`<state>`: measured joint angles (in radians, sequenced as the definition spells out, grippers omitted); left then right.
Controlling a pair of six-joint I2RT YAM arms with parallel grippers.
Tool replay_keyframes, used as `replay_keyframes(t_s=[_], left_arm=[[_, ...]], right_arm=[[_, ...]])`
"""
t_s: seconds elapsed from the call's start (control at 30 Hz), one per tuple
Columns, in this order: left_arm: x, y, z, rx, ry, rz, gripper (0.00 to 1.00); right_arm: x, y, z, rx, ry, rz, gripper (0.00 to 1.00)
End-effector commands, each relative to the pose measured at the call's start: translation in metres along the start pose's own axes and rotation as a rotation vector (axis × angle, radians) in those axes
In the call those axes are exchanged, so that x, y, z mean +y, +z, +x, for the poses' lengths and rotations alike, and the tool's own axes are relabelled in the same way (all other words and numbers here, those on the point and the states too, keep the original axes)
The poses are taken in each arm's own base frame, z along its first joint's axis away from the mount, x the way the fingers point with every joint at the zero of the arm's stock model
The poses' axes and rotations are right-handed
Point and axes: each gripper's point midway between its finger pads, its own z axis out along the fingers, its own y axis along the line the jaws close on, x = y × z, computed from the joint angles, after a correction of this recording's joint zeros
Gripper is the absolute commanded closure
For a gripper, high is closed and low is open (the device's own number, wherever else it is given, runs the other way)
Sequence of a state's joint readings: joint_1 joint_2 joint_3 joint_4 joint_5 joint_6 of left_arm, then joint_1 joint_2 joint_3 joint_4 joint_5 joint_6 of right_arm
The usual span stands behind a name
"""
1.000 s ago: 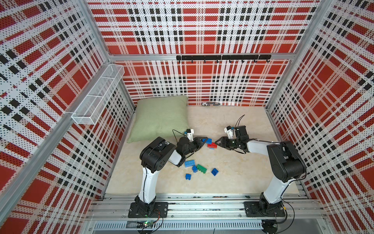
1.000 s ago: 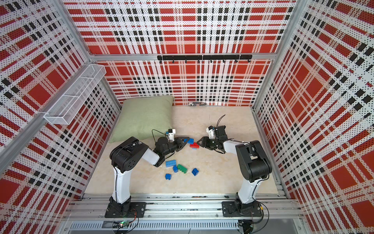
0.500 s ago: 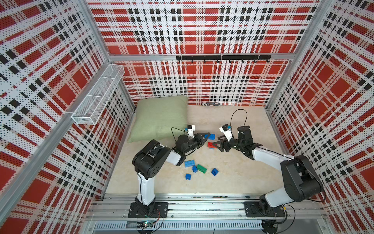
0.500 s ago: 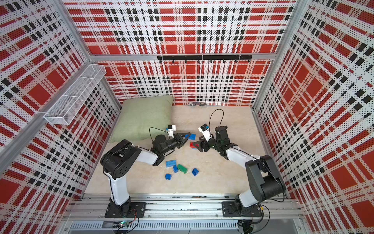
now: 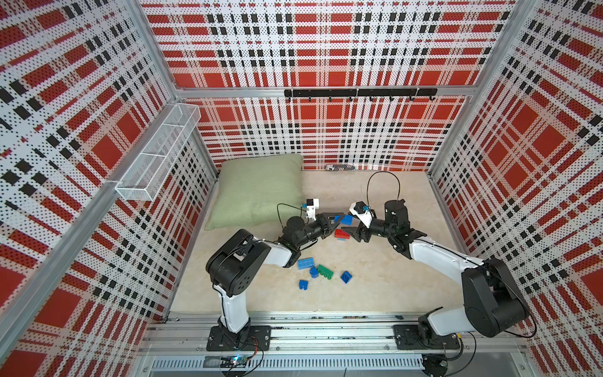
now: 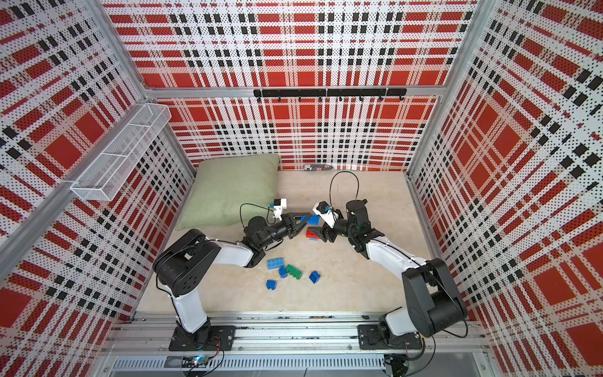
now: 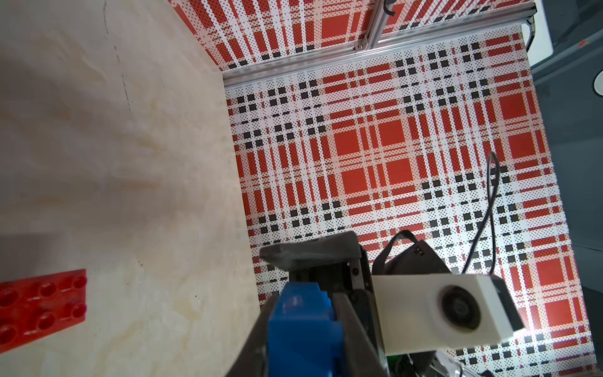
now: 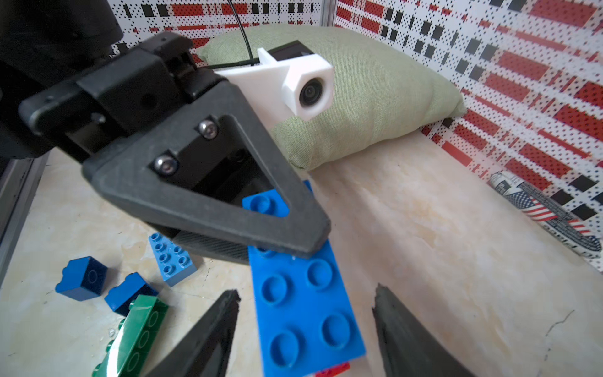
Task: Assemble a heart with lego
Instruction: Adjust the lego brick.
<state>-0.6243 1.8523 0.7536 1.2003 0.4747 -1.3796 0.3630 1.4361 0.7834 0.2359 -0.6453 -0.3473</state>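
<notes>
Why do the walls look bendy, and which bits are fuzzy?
In both top views the wide lens splays the walls outward. In the left wrist view the blue brick is blurred from closeness, and a soft shadow lies on the table. In the right wrist view the green brick looks smeared and shiny.

half-seen bricks
right wrist view: red brick [image 8: 330,370] only a sliver under the blue plate [image 8: 306,310], whose end the left gripper [image 8: 290,244] covers; green brick [image 8: 137,336] cut by the edge. in both top views the flat thing [image 5: 341,167] by the back wall is too small to tell.
</notes>
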Motion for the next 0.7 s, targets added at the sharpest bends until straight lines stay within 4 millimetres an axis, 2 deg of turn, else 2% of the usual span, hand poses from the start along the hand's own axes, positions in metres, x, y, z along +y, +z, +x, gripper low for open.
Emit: replay_keyframes(t_s=[0.0,0.17,0.4,0.47,0.5,0.57,0.67], left_arm=[[-0.011,-0.003,0.008,0.031,0.019,0.022,0.92],[-0.017,-0.004,0.008,0.037,0.026,0.033,0.91],[-0.020,-0.004,0.009,0.043,0.035,0.039,0.88],[-0.022,-0.005,0.009,0.047,0.039,0.040,0.81],[-0.023,-0.005,0.009,0.048,0.049,0.042,0.71],[-0.025,-0.006,0.007,0.045,0.065,0.035,0.65],[-0.023,-0.010,0.003,0.039,0.096,0.010,0.51]], right_arm=[[-0.003,-0.008,-0.018,-0.038,-0.056,0.004,0.31],[-0.001,-0.006,-0.017,-0.022,-0.070,-0.016,0.36],[0.000,-0.006,-0.020,-0.019,-0.064,-0.036,0.55],[0.000,-0.007,-0.022,-0.018,-0.069,-0.041,0.60],[-0.001,-0.008,-0.022,-0.014,-0.069,-0.039,0.62],[-0.003,-0.009,-0.020,-0.007,-0.068,-0.036,0.66],[-0.004,-0.014,-0.019,-0.015,-0.056,-0.044,0.67]])
